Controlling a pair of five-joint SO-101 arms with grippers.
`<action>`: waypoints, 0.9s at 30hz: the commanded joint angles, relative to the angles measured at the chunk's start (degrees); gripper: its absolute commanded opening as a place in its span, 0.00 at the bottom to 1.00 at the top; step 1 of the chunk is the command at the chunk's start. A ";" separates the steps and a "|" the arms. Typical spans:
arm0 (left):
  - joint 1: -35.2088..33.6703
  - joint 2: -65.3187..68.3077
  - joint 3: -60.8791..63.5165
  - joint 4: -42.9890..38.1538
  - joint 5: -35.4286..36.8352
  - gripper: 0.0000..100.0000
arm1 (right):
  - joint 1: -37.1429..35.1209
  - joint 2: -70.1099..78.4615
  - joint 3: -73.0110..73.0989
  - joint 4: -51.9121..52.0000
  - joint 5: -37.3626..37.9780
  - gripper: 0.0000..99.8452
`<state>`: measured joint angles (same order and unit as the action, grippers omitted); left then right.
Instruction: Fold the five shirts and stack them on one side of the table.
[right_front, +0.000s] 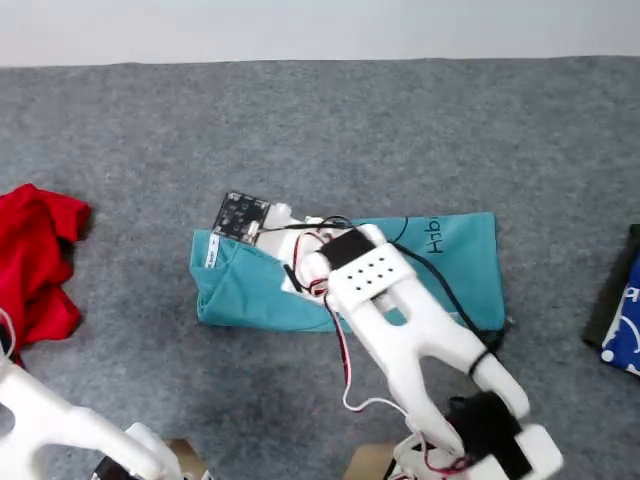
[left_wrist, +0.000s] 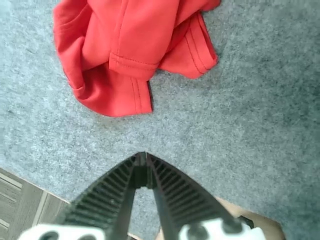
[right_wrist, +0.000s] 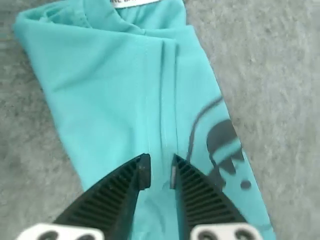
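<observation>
Closest to me, the left gripper (left_wrist: 145, 157) hangs over bare grey worktop (right_front: 330, 130) with its fingers pressed together on nothing, just short of the crumpled red shirt (left_wrist: 125, 45) lying toward that arm's side. A little farther in, the right gripper (right_wrist: 159, 167) hovers just above the teal shirt (right_front: 440, 270) in the middle of the worktop. Its fingers are a narrow gap apart with the tips in the air above the cloth, beside a stitched seam; no fabric is caught between them. The teal shirt looks already folded into a long band, so I'd say the crosswise fold is in hand. Next the fingers need a firm pinch on one end, to carry it over the other without dragging the layers open. Its long axis runs side to side, collar and label toward the red shirt, hem toward the blue cloth (right_front: 625, 320) at the opposite edge.
</observation>
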<state>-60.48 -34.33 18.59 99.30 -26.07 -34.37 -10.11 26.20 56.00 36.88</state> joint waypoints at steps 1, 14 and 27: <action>0.18 -5.01 -0.31 0.97 -0.18 0.00 | 3.12 -4.97 -5.54 5.05 -5.10 0.06; 3.52 -13.36 4.00 1.05 -0.18 0.00 | 23.78 -3.82 -10.55 15.25 -17.32 0.12; 3.43 -13.36 5.67 1.05 -0.18 0.00 | 39.60 15.87 -19.43 14.46 -25.41 0.32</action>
<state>-57.32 -46.73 24.57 99.30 -26.07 2.90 3.25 12.31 70.86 13.41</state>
